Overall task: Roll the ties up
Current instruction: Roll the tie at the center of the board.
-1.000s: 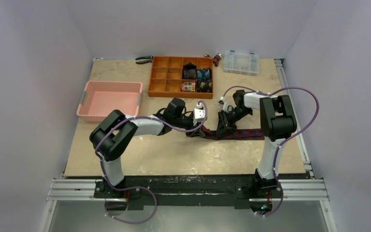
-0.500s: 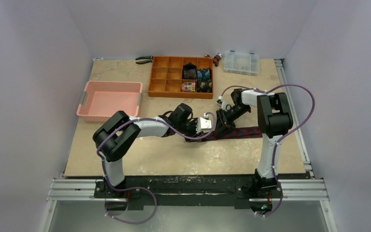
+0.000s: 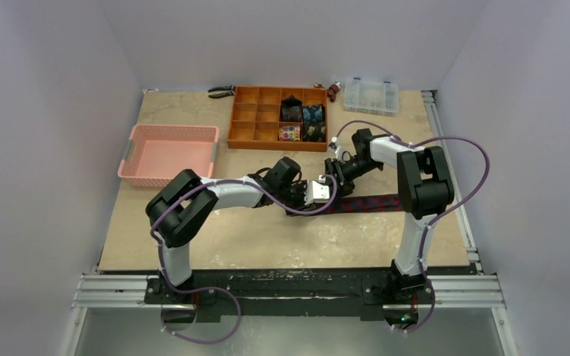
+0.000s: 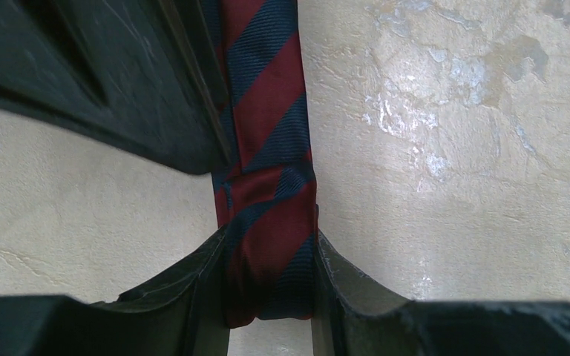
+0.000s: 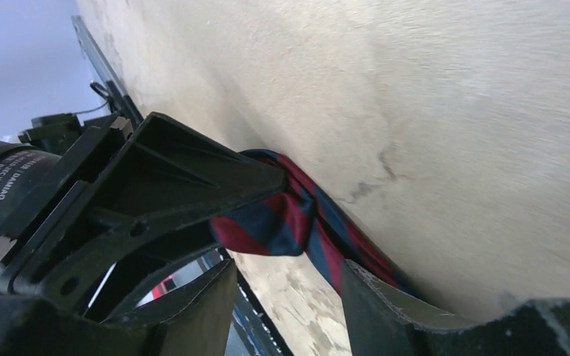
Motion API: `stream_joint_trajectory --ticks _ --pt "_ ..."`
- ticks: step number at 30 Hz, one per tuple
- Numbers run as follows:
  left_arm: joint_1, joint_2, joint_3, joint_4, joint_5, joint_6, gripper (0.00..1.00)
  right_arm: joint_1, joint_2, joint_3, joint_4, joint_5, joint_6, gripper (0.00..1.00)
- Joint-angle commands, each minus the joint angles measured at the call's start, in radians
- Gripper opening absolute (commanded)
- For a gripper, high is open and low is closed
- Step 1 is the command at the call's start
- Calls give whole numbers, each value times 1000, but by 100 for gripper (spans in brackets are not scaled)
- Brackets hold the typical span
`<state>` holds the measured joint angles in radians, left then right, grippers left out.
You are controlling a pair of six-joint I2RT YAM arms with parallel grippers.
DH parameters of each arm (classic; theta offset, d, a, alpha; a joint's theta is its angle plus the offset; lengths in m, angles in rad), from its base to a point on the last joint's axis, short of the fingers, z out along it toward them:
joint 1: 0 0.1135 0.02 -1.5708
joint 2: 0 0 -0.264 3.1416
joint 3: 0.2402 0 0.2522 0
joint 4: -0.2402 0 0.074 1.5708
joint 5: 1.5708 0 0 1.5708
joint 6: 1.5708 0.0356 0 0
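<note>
On the table [image 3: 267, 237], right of centre, the striped tie [image 4: 263, 111] lies stretched out, its folded end clenched in the left gripper [image 4: 269, 246]. The right gripper [image 5: 288, 274] has just let go, jaws now apart. We judge the roll barely begun, left holding alone.

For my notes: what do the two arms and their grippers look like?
The left arm and right arm have white tubular links between bulky black joint housings. A purple cable loops along each. The left gripper and right gripper have matte black, wedge-shaped fingers. A small white block sits at the left wrist.
</note>
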<state>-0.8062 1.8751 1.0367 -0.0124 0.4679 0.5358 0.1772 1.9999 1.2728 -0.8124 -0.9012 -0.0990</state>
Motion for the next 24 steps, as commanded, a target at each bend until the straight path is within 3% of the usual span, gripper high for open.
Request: stream_joint_trajectory --ticks 1,7,17,24 --pt "2 90 -31 -183 -144 46 13 64 -9 -13 78 -86 57 52" --pt "2 98 -21 -187 -141 33 13 99 17 -12 116 -133 90 49" --pt "2 113 -7 -193 -143 27 13 111 56 -64 105 -34 46 36" --pt "2 120 -5 -196 -146 17 14 111 86 -79 108 -25 38 18"
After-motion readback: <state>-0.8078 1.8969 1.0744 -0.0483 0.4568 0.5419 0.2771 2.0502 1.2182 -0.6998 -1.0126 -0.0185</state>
